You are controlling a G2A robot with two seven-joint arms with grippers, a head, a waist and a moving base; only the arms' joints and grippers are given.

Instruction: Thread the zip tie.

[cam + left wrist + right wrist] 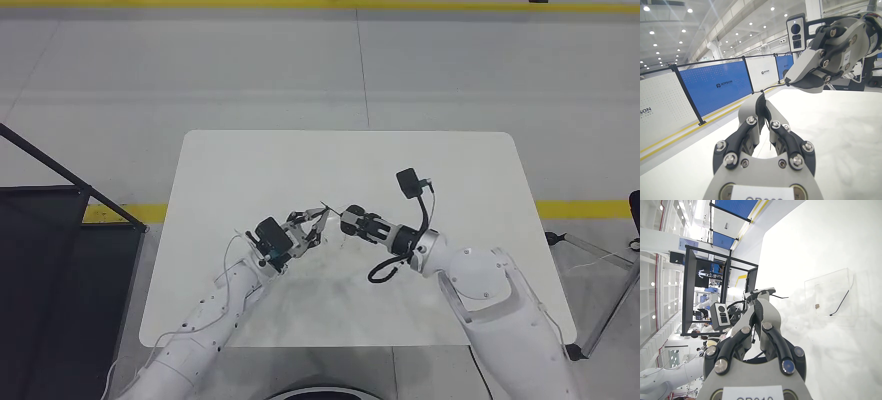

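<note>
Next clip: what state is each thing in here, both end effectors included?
left end effector: shut on the zip tie, at its head.
right end effector: shut on the zip tie's tail end.
zip tie: stretched between the two above the table; its tip seems to poke just past the head.

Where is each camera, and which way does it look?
Top view: above the arms, looking down at the table; both arms show.
Left wrist view: on the left wrist, looking along the left gripper toward the right gripper.
Right wrist view: on the right wrist, looking along its gripper at the left gripper.
All share the zip tie.
</note>
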